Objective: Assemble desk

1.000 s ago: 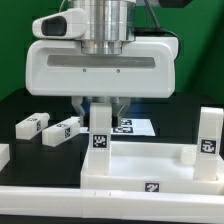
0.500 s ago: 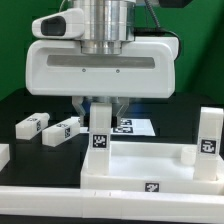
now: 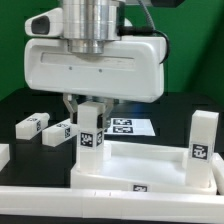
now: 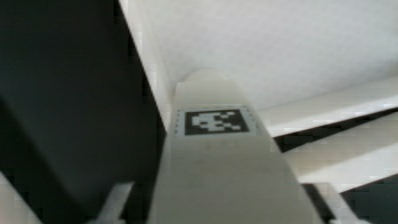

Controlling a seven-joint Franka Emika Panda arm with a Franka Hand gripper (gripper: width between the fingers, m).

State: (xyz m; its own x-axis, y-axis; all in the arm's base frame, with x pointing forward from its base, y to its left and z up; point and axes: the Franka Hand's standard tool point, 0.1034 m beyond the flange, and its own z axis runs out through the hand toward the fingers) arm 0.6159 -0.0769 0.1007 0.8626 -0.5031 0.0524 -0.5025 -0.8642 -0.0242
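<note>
- Here, centre frame, the two-finger gripper [image 3: 90,110] clamps an upright white square-section tagged leg block [image 3: 92,140] at a corner of the white rimmed plastic desk top [image 3: 110,178].
- Two loose leg blocks [image 3: 32,124] lie centre left.

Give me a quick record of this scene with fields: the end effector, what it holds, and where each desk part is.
end effector: closed on the held leg
held leg: upright at a corner of the desk top, exterior view's left
desk top: lying flat, rim up
second upright leg: standing at the corner on the exterior view's right
loose legs: two, lying down, off the desk top, exterior view's left
marker board: flat, behind the desk top
</note>
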